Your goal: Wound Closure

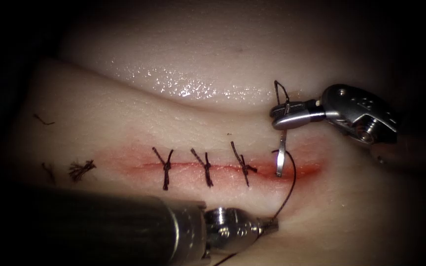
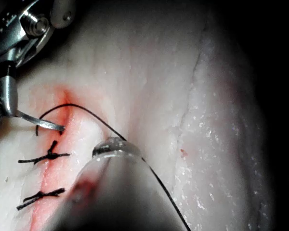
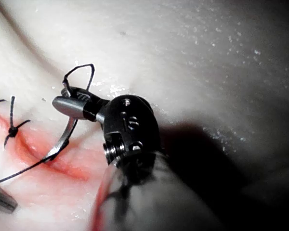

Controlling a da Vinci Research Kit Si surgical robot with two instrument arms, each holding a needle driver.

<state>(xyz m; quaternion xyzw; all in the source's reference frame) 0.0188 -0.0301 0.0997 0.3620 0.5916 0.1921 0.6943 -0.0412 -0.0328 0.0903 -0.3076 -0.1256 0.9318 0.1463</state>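
at the right end of the cut [image 1: 232, 168] in the tissue [image 1: 198, 74], the right claw [image 1: 278, 118] comes in from the right and is pressed together on the needle [image 1: 281, 152], pinching it near its back end, close to where the thread [image 1: 292, 182] joins; the needle hangs down from the claw with its tip at the red line of the cut, seeming just to enter the tissue there, though how deep it goes cannot be told. a short loop of thread stands above the right claw, on the far side of the cut. from the needle's place the thread curves down over the near side of the cut to the left claw [image 1: 271, 224], which lies near the lower edge of the endoscope view and has the thread running across it. three tied stitches [image 1: 205, 168] cross the cut to the left of the needle, and the red fluid [image 1: 124, 165] stains the tissue along the cut. a frayed cut end of thread [image 1: 81, 169] lies on the tissue well to the left of the stitches, with two smaller bits near it
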